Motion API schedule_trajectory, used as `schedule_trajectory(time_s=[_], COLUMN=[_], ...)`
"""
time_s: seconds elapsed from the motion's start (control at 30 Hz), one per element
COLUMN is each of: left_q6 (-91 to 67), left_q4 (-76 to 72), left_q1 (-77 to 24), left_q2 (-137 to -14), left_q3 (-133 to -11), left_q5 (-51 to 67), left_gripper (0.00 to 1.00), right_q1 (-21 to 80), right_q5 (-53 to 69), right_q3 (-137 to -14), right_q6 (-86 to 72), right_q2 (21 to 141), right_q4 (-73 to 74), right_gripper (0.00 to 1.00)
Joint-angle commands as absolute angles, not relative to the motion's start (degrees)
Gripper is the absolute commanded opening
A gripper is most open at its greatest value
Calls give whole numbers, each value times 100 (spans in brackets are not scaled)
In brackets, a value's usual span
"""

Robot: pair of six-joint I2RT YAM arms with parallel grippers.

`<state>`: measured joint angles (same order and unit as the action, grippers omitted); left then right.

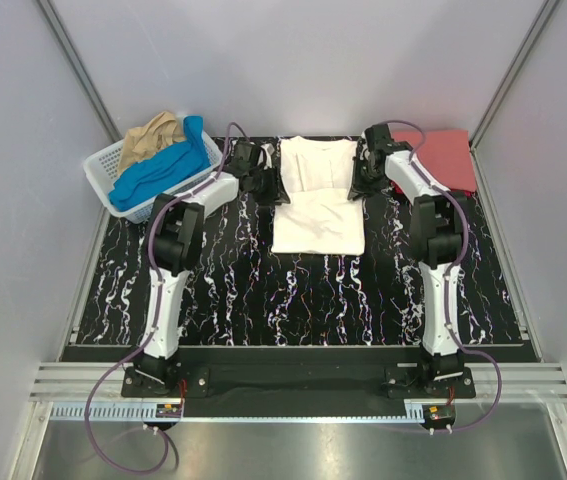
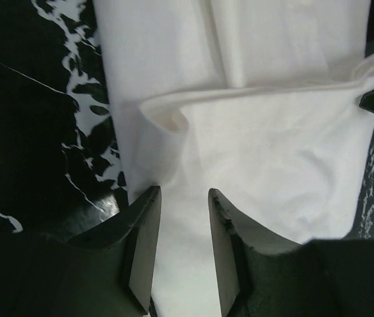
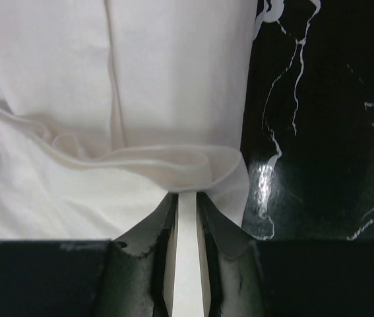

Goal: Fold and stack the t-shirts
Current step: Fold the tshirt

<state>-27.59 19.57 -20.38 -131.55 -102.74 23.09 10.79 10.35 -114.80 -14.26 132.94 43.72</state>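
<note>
A white t-shirt (image 1: 318, 195) lies partly folded at the back middle of the black marbled table, its front part doubled over. My left gripper (image 1: 266, 180) is at the shirt's left edge. In the left wrist view it (image 2: 183, 191) is open, and the white t-shirt (image 2: 266, 152) with its folded edge lies below the jaws. My right gripper (image 1: 361, 175) is at the shirt's right edge. In the right wrist view it (image 3: 188, 195) stands only narrowly open, with the white t-shirt's rolled fold (image 3: 173, 162) resting against its fingertips. A red t-shirt (image 1: 443, 155) lies flat at the back right.
A white lattice basket (image 1: 98, 175) stands at the back left, holding a blue t-shirt (image 1: 163, 165) and a tan one (image 1: 153, 135). Grey walls close in the table on three sides. Bare marbled tabletop (image 1: 293, 300) stretches in front of the shirt.
</note>
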Motion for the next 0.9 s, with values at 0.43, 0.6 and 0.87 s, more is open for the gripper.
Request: schedule_trajectory(time_s=[0.43,0.6,0.87], left_q6=[-2979,-2980,-3120], left_q4=[1828,1758,994], left_q1=[-1687,-1968,-2548], left_q2=[-12193,-11664,-11593], left_q3=[-10548,-9609,-8193], left_q5=[3103,3217,2778], left_gripper=[47,47,45], right_q1=[923,1011,1011], right_q5=[1510,2099,2189], right_q3=[-11738,-9847,-7806], right_q6=[-1660,-2021,-2241], right_q2=[12570,11332,10784], right_q4=[4649,4177,3376], right_gripper=[28,23,18])
